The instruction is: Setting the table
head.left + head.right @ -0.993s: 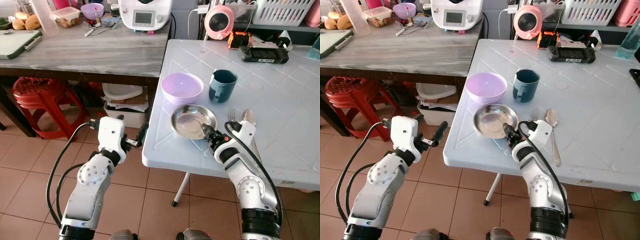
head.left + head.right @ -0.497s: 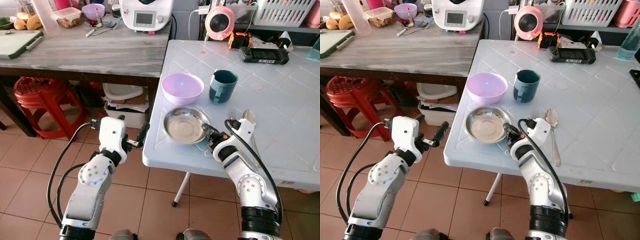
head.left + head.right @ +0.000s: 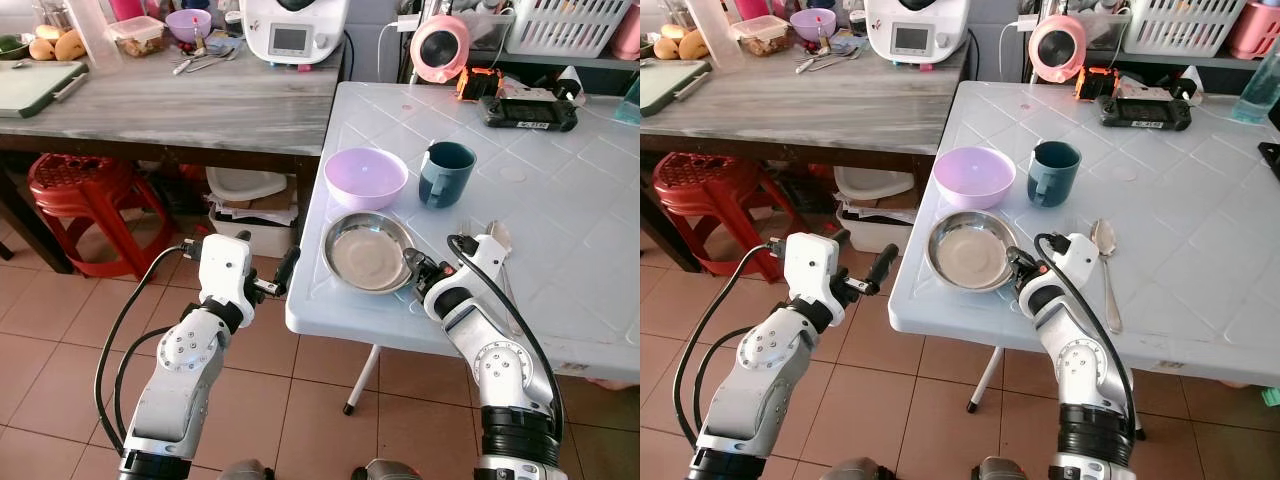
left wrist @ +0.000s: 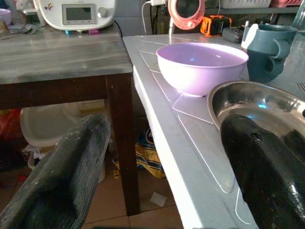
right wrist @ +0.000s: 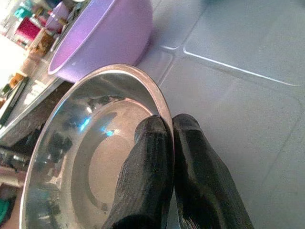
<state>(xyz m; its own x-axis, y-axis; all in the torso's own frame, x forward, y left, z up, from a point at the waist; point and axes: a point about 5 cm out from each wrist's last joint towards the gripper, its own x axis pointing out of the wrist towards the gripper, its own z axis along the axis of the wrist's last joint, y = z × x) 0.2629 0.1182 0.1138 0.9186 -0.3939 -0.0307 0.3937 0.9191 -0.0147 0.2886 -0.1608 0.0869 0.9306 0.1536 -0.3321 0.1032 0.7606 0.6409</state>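
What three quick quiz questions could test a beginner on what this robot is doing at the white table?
1. True or false: the right gripper pinches the rim of the steel plate.
2. Which sits nearest the purple bowl? A. dark teal mug B. spoon C. red stool
3. Fill in: the left gripper hangs beside the table's ____ with fingers apart.

Key: 1 true; 2 A; 3 edge.

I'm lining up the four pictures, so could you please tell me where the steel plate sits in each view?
Left eye view: steel plate near the white table's front left edge.
Right eye view: plate in the same spot.
Left wrist view: plate behind one black finger.
Right wrist view: the right hand pinches its rim.
Shared landmark: the purple bowl just behind it.
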